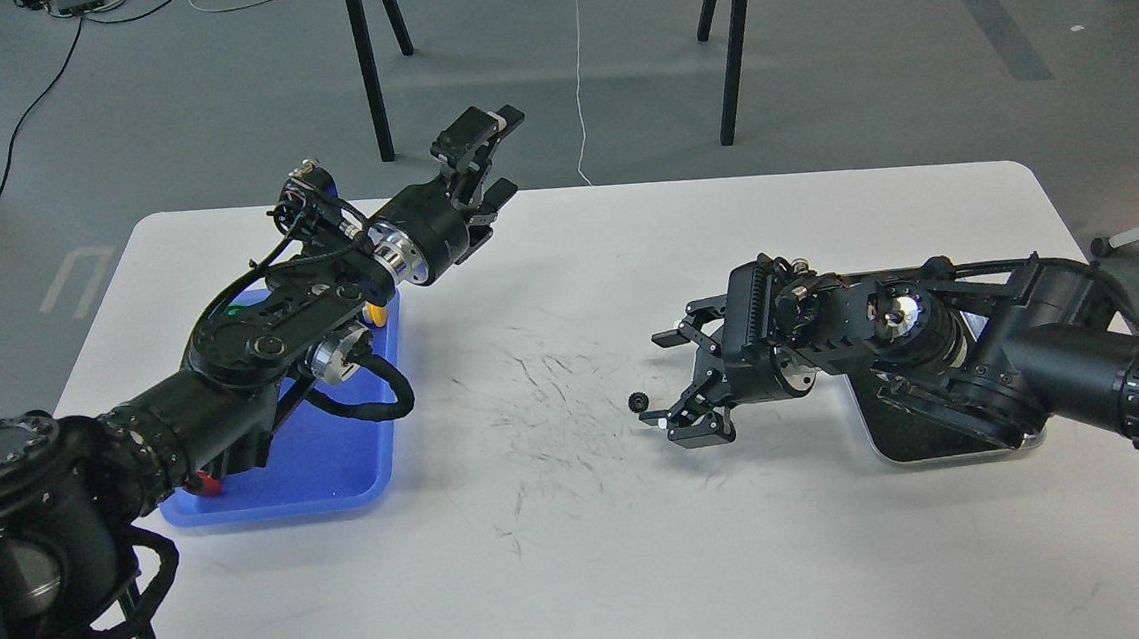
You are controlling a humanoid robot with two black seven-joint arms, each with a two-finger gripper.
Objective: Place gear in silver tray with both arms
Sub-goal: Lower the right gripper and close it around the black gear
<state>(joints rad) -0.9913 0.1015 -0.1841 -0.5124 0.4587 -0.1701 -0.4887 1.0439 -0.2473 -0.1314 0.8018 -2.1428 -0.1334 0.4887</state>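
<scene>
A small black gear (638, 402) lies on the white table (586, 559) near its middle. My right gripper (661, 378) is open, its fingers spread just right of the gear, the near fingertip almost touching it. The silver tray (938, 434) sits at the right, mostly hidden under my right arm; only its dark bottom and shiny near rim show. My left gripper (488, 155) is raised over the table's far edge, fingers apart and empty, far from the gear.
A blue plastic tray (329, 457) sits at the left under my left arm, with a yellow piece (379, 313) and a red piece (203, 482) in it. Black chair legs (371, 63) stand beyond the far edge.
</scene>
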